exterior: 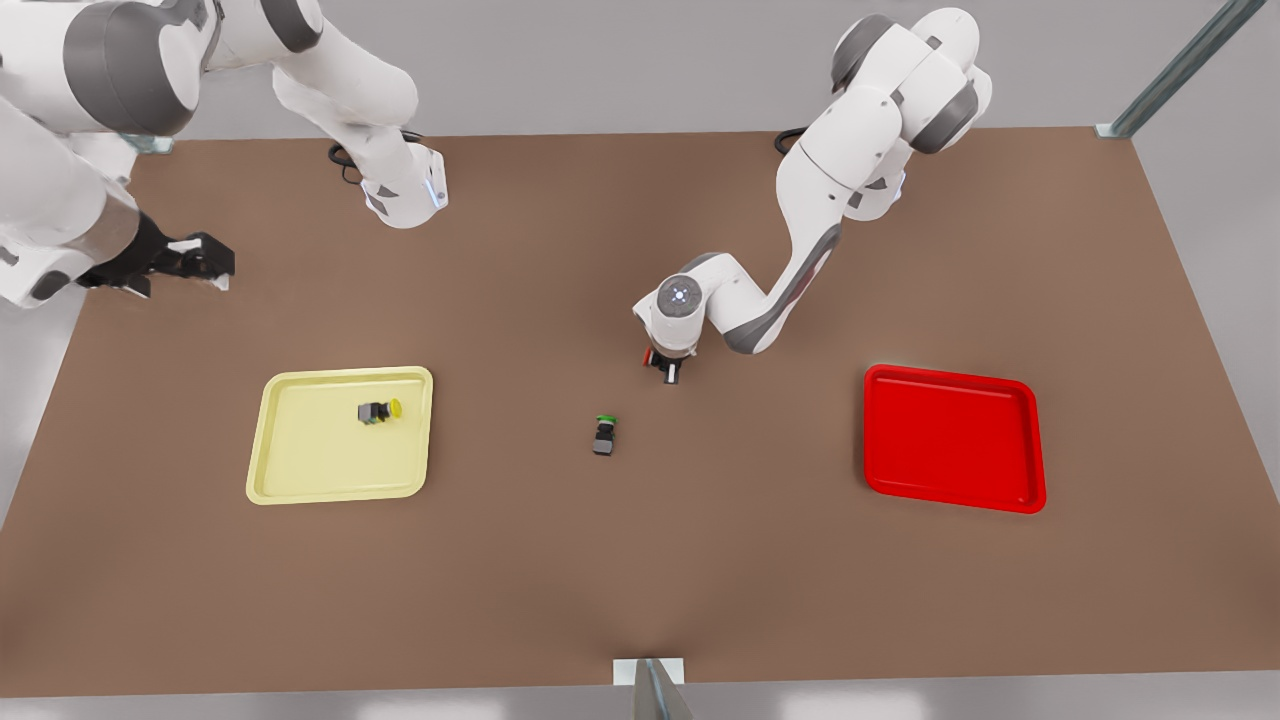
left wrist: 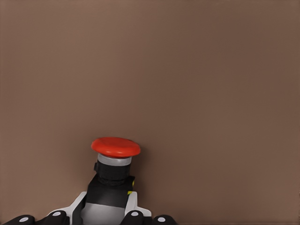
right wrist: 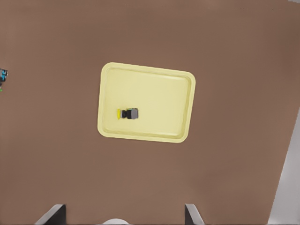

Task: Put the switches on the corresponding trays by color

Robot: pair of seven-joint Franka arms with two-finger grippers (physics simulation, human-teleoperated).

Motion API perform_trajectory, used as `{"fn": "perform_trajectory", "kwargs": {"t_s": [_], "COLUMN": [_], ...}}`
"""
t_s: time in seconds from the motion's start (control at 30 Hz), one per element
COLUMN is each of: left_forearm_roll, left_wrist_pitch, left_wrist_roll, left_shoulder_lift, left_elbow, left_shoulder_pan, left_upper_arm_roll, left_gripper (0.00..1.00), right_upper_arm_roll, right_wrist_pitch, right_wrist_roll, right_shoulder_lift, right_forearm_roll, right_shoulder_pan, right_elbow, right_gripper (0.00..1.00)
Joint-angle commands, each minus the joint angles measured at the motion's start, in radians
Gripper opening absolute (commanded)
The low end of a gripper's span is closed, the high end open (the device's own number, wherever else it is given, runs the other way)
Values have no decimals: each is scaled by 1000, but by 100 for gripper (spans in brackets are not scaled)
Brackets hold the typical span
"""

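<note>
My left gripper [exterior: 667, 372] pinches the red switch [left wrist: 115, 147] over bare brown table [exterior: 760, 560], left of the red tray [exterior: 955, 438], open room all round. The green switch [exterior: 604, 435] lies just nearer. My right gripper [exterior: 205, 262], fingers spread, waits high at far left; the yellow switch [right wrist: 128, 113] lies in the yellow tray [right wrist: 159, 105]

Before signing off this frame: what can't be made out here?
- Left wrist view: the red switch has its base cut off by the bottom edge; lifted or resting, unclear.
- Front view: the left gripper hides most of it.
- Right wrist view: the green switch is cut off by the picture's edge.
</note>
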Motion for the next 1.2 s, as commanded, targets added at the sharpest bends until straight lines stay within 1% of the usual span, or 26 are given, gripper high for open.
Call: {"fn": "perform_trajectory", "kwargs": {"t_s": [0.0, 0.03, 0.07, 0.13, 0.27, 0.5, 0.57, 0.77, 0.87, 1.03, 1.13, 1.17], "left_forearm_roll": [-5, -5, -5, -5, -5, -5, -5, -5, -6, -6, 7, 12], "left_wrist_pitch": [0, -2, -5, -33, -76, -65, -74, -80, -71, -22, -4, 9], "left_wrist_roll": [1, 2, 4, 11, 88, 331, 393, 518, 619, 740, 762, 762], "left_shoulder_lift": [-1, -9, -18, -45, -81, -216, -236, -372, -403, -384, -369, -363], "left_elbow": [0, -5, -6, -12, -26, -178, -195, -327, -345, -337, -337, -337], "left_shoulder_pan": [0, 5, 9, 23, 100, 313, 371, 531, 542, 540, 540, 540], "left_upper_arm_roll": [1, 1, 0, 0, 2, 8, 9, 15, 116, 276, 333, 336], "left_gripper": [52, 52, 52, 52, 52, 52, 52, 52, 52, 52, 52, 60], "right_upper_arm_roll": [-56, -224, -222, -228, -227, -224, -224, -224, -225, -227, -227, -227], "right_wrist_pitch": [111, 170, 155, 149, 150, 158, 159, 159, 161, 161, 172, 173], "right_wrist_roll": [13, 110, 112, 107, 107, 107, 107, 107, 107, 105, 105, 104], "right_shoulder_lift": [-134, -220, -240, -241, -240, -240, -238, -238, -238, -237, -235, -235], "right_forearm_roll": [4, 77, 94, 128, 142, 145, 145, 145, 145, 146, 146, 146], "right_shoulder_pan": [21, 158, 160, 158, 157, 158, 160, 160, 160, 160, 158, 158], "right_elbow": [-156, -281, -310, -304, -304, -302, -304, -302, -301, -301, -301, -301], "right_gripper": [100, 100, 100, 100, 100, 100, 100, 100, 100, 100, 100, 100]}}
